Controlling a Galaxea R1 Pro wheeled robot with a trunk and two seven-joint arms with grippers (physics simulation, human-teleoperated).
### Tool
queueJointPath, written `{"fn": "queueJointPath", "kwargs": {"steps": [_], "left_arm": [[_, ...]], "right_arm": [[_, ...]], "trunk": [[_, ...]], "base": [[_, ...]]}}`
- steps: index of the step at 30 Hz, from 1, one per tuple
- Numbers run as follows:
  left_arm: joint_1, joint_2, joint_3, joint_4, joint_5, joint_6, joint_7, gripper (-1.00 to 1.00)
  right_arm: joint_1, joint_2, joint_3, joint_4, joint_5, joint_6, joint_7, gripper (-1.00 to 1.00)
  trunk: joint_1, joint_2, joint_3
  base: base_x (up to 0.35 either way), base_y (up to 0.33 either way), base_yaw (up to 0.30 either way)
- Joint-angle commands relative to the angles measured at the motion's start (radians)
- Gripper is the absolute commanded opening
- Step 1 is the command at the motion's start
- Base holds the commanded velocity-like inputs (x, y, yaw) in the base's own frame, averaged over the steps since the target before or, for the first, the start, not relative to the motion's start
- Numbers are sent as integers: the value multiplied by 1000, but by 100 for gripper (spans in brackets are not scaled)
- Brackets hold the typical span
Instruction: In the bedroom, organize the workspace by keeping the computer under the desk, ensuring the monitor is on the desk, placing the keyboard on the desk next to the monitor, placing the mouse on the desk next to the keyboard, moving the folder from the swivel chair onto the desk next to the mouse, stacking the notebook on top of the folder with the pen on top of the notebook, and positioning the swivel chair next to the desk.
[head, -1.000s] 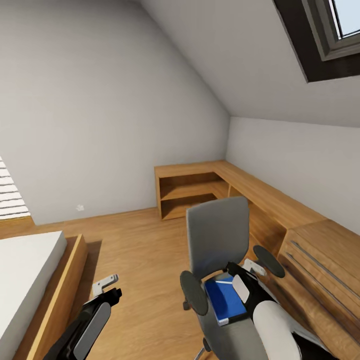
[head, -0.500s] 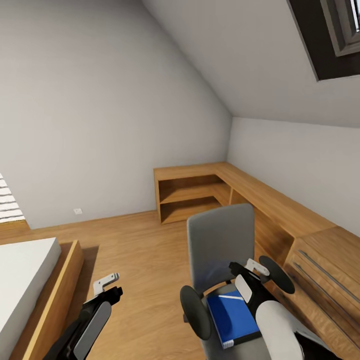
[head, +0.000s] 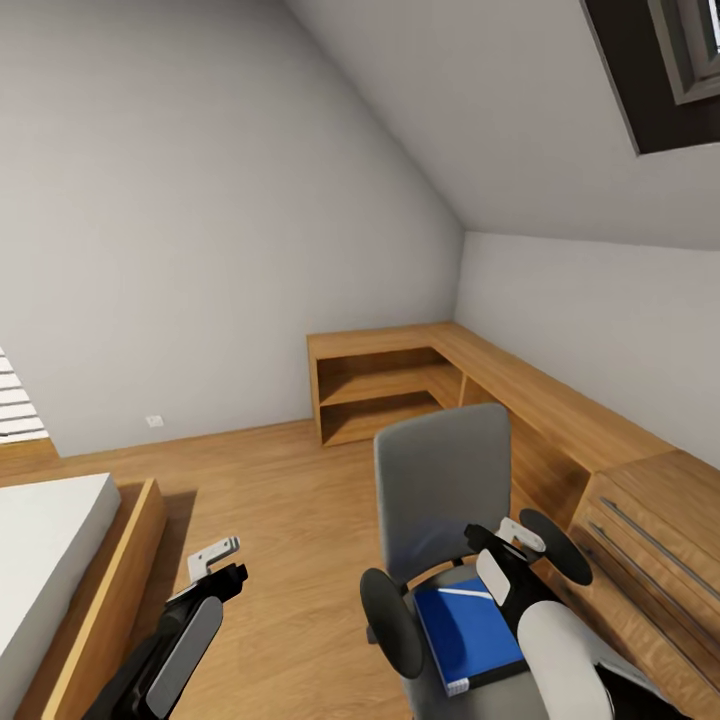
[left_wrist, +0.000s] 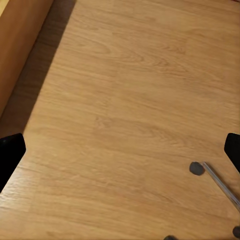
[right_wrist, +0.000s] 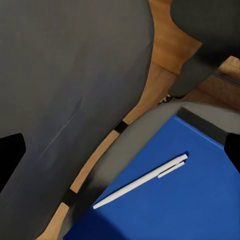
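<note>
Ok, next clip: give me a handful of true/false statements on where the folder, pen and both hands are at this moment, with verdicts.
1. The folder lies on the seat of the swivel chair. True.
2. The pen lies on the wood floor. False: it rests on top of the blue folder.
3. The right hand is shut on the folder. False: in the right wrist view its fingers stand wide apart above the folder, holding nothing.
4. The left hand is over bare floor, open and holding nothing. True.
5. The chair faces a black desk. False: oak drawers and shelves stand behind it.
</note>
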Motion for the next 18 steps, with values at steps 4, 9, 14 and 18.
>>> {"fn": "queueJointPath", "kwargs": {"steps": [4,9,14,18], "left_arm": [[-1,1,-3,-3,7,1,9,100],[-1,1,-4,-3,7,1,10,100],[-1,0,-4,-4,7,0,10,100],[-1,0,-4,-4,7,0,10,100]], "right_arm": [[0,0,1,-1,-8,3,-5,100],[0,0,-2,-1,-9,38,-7,100],[0,0,-19,-1,-10,127,-8,100],[0,0,-35,-4,-9,187,-13,100]], "trunk": [[16,-29,-14],[35,-64,-30],[54,-99,-45],[69,-127,-58]], "base": [[0,0,0],[0,0,0],[0,0,0],[0,0,0]]}}
